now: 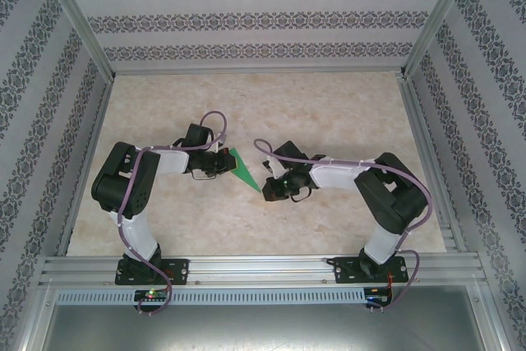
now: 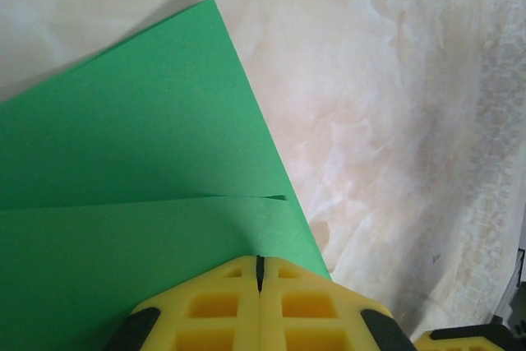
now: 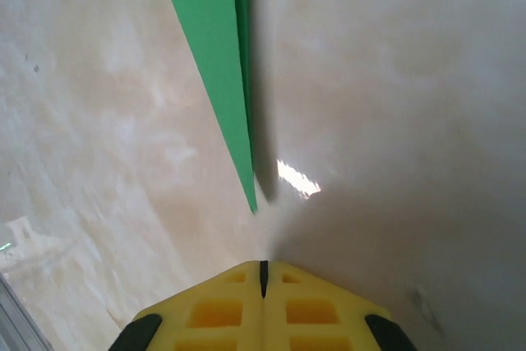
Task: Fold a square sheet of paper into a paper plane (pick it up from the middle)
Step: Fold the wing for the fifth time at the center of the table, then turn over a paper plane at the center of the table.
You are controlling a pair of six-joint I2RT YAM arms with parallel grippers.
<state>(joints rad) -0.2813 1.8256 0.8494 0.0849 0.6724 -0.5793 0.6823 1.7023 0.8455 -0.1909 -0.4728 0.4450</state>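
Two claws are pressed together: the left claw (image 2: pixel 260 262) over the wide end, the right claw (image 3: pixel 263 267) just beyond the tip of the slim bright green paper plane (image 1: pixel 244 168) lying on the pale marbled counter (image 1: pixel 329 113). It seems light and flimsy, best pinched mid-crease.

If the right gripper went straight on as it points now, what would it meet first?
Likely the pointed tip of the paper plane, just ahead of the right gripper, slightly left; depth is unclear.
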